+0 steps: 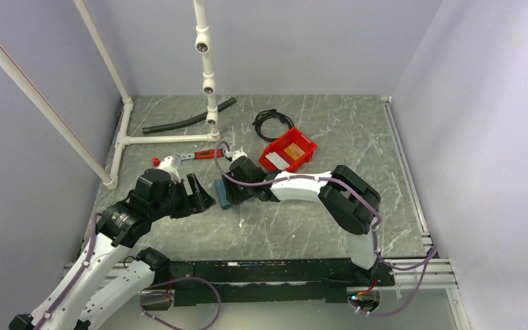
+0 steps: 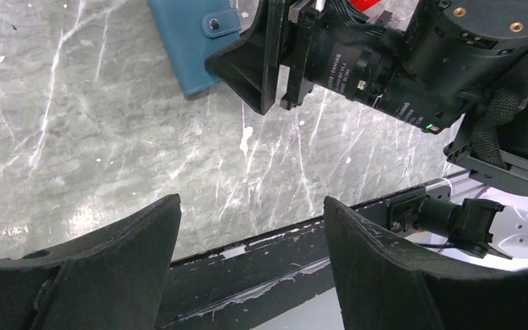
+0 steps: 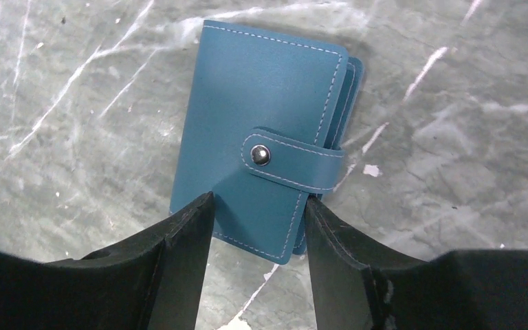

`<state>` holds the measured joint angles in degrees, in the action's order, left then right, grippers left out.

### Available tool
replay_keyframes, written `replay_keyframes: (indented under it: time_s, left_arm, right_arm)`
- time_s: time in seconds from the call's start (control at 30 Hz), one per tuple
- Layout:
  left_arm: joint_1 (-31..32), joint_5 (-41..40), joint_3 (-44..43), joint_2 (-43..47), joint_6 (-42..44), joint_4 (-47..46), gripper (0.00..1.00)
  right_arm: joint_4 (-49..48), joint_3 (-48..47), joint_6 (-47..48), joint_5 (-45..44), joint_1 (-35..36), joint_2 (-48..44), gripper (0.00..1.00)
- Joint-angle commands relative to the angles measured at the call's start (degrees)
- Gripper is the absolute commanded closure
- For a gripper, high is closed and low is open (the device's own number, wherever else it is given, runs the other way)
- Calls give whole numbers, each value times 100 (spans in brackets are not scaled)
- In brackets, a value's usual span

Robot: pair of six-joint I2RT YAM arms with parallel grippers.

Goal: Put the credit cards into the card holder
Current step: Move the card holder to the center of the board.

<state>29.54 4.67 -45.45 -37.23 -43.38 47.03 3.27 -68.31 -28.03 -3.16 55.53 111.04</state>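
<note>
Blue card holder (image 3: 261,103) lies snapped shut beneath the right tool (image 3: 258,199), jaws apart, likely for a grasp; the left tool (image 2: 251,201) near it stands wide, empty.

Blue card holder (image 1: 224,194) lies shut at frame centre
Stitched, its strap snapped closed, it rests flat; a white card (image 1: 273,161) and a tan-orange card (image 1: 293,152) lie in the red bin (image 1: 305,140), upper right.

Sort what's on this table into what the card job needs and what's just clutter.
Needed: blue stitched card holder with snap strap; white flat card and tan-orange flat card, both in the open red plastic bin.
Lying about: coiled black cable; black hose; red-handled tool.
</note>
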Motion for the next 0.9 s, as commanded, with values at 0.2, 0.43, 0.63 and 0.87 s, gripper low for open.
replay_keyframes:
  time_s: [0.2,0.43,0.63,0.87]
  left_arm:
    - [-27,-551,-344,242,-352,224,19]
    - [-27,-1212,-530,1137,-627,632,19]
    - [-27,-1529,-902,1555,-633,970,19]
    - [-27,-1792,-1377,1466,-505,1356,18]
  right_arm:
    - [-939,-1128,383,2109,-22,979,49]
    - [-1395,-3068,-277,2383,32,2375,51]
    - [-1182,-6005,-1080,2556,186,4210,50]
    - [-518,-6748,-1037,2066,158,4069,46]
